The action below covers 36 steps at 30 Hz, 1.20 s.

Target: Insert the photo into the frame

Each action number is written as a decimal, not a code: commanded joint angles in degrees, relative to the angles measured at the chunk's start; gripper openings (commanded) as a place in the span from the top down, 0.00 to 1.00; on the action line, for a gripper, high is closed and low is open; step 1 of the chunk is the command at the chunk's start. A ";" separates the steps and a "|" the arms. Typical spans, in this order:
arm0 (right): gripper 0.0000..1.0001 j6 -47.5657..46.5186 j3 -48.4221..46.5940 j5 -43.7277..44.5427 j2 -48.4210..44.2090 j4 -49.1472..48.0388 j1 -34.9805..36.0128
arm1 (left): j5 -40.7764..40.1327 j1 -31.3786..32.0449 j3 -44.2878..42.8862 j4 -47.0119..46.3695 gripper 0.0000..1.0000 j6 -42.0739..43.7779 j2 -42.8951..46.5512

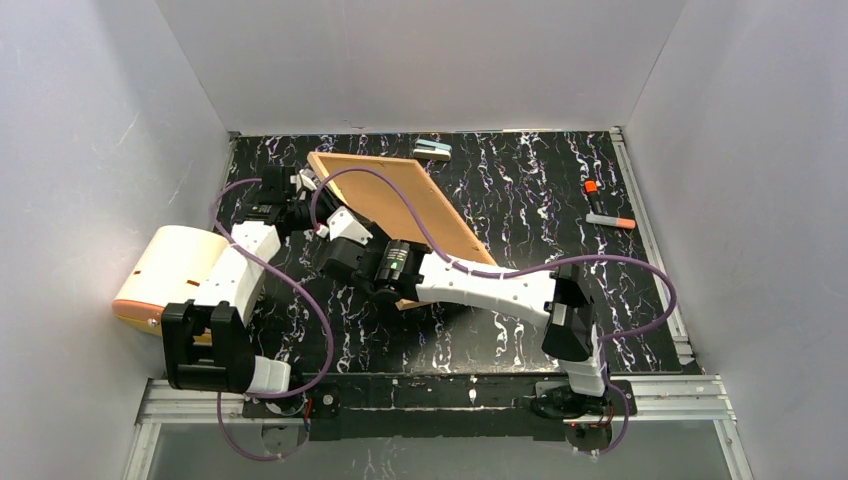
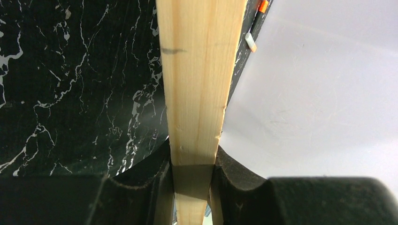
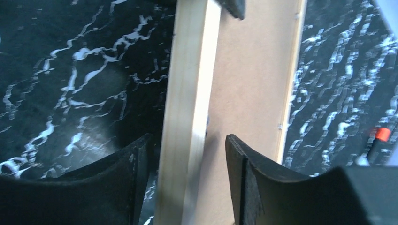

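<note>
1. While the left tool (image 2: 192, 174) is pinched tight on the frame (image 2: 199, 70), the light-wood rail runs straight out from between its pads. So that's where the frame is: clamped in that tool and reaching away from it over the worktop (image 2: 70, 93).
2. Right tool (image 3: 187, 157) sits partly open, one finger either side of the same rail. There's a small gap on both sides as far as I can tell, so it's gripping nothing.
3. Just past that tool's right-hand finger, a brown board (image 3: 248, 93) fills the frame's back. Can't spot the photo in any view.
4. Handling guess: the rail is stiff, dry wood, so it should grip fine. The whole thing looks wide and probably light. If there's a pane in it, I'd treat it as fragile, and it'll likely twist when held from one spot.
5. I'd grab the rails only, at two spread-out spots, never the board.
</note>
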<state>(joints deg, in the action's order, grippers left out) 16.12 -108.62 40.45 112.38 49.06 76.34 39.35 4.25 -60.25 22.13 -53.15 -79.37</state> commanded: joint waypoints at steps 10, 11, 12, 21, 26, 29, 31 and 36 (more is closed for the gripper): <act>0.76 -14.29 -1.51 17.98 -2.44 -9.15 4.17 | 1.25 -0.38 -4.88 4.84 0.81 -2.44 4.59; 0.77 -14.87 -1.95 18.17 -2.58 -9.16 4.17 | 1.31 -0.38 -4.94 4.85 0.81 -2.33 4.63; 0.79 -15.45 -2.26 18.44 -2.67 -9.08 4.16 | 1.46 -0.38 -5.02 4.90 0.78 -2.32 4.65; 0.90 -15.34 -3.49 13.34 -6.27 -7.71 4.12 | 1.12 -0.38 -9.87 4.69 0.32 -1.08 5.16; 0.90 -11.77 -1.10 7.51 -11.39 -8.02 3.34 | 1.23 -0.38 -11.92 3.64 0.14 -1.20 5.56; 0.91 -8.25 0.27 3.00 -14.41 -8.13 1.26 | 1.56 -0.45 -13.63 3.56 0.04 -1.20 6.00; 0.91 -6.67 0.75 -0.04 -15.85 -8.38 -1.01 | 2.02 -0.47 -15.00 3.61 0.02 -0.73 6.36; 0.92 -4.26 1.89 -9.86 -17.71 -9.23 -8.13 | 3.09 -0.47 -18.73 3.55 0.02 0.39 6.50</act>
<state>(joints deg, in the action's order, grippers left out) 9.67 -107.00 36.75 98.02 44.51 73.43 40.01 3.88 -75.13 25.89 -54.39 -75.59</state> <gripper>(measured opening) 0.358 0.982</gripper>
